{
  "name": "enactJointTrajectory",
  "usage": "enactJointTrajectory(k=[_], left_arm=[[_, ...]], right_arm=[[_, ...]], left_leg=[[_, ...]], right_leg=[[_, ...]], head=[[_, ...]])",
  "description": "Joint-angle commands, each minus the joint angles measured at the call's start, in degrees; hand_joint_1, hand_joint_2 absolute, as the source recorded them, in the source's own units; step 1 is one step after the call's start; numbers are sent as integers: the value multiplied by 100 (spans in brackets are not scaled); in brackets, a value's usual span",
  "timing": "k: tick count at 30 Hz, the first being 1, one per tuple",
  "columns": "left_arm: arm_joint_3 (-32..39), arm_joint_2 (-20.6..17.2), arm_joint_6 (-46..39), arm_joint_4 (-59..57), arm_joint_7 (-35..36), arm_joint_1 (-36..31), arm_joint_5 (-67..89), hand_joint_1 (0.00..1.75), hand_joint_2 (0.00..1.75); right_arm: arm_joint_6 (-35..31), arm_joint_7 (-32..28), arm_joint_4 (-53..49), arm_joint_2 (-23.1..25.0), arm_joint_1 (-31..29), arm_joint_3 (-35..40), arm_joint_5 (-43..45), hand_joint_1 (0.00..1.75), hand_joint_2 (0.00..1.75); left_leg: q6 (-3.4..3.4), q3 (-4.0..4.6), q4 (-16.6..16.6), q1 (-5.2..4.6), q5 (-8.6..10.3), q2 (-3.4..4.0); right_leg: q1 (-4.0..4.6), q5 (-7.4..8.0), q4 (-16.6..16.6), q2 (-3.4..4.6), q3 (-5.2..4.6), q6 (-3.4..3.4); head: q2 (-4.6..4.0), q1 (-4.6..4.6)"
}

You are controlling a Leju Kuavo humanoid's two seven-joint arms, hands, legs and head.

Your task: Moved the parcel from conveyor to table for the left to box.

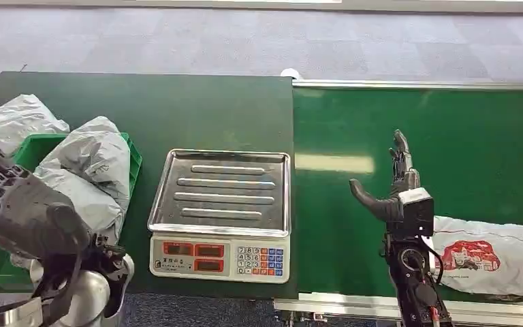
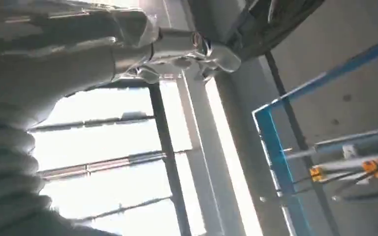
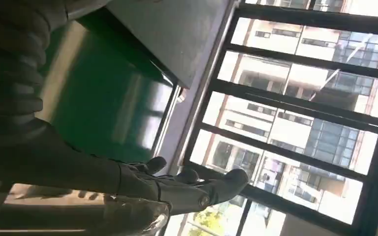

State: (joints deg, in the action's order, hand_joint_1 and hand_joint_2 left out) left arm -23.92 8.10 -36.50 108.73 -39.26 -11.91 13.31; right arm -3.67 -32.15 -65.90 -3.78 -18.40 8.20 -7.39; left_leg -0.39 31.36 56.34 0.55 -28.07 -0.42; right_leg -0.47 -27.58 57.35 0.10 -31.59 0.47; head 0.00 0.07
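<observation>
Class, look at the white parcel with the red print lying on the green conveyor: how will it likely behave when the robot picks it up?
The white parcel looks like a soft plastic mailer bag, wrinkled and rounded, so it will probably sag rather than stay stiff. Its glossy film may slip in the right hand. It lies flat on the conveyor, so rolling seems unlikely.

Probably a parcel-sorting station: conveyor belt (image 1: 449, 136), weighing scale (image 1: 221, 211), bagged parcels (image 1: 88, 163).

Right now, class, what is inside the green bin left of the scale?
Grey plastic parcels fill the green bin and heap above its rim; another lies behind it. Whatever is beneath them, and the bin's near part, is covered by the bags and the left hand.
</observation>
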Motion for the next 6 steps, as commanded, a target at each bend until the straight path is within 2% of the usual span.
enactJointTrajectory(k=[1, 3, 4, 6], left_arm=[[-892, -296, 2230, -2547, -47, -306, -1369, 0, 175], [-560, -161, 3170, -3035, 130, -384, -807, 0, 175], [-401, -96, 3484, -3252, 430, -415, -787, 0, 175], [-54, 28, 3828, -3611, 580, -419, -878, 0, 175]], right_arm=[[144, 139, 172, 24, -224, 15, 228, 0, 175], [367, 250, 353, 67, -445, 66, 444, 0, 175], [564, 367, 445, 149, -520, 20, 685, 0, 175], [704, 437, 493, 275, -534, 86, 779, 0, 175]], left_leg=[[2, -12, -12, -5, 8, -6], [3, -11, -14, -5, 8, 4], [4, -13, -18, -8, 12, 10], [0, -9, -7, -6, 5, 17]], right_leg=[[-4, 5, -9, -8, 15, 0], [-4, 10, -13, 1, 12, 1], [-7, 12, -15, 4, 13, 1], [-6, 7, -3, 12, 6, -1]], head=[[0, 0], [0, 0], [0, 0], [0, 2]])
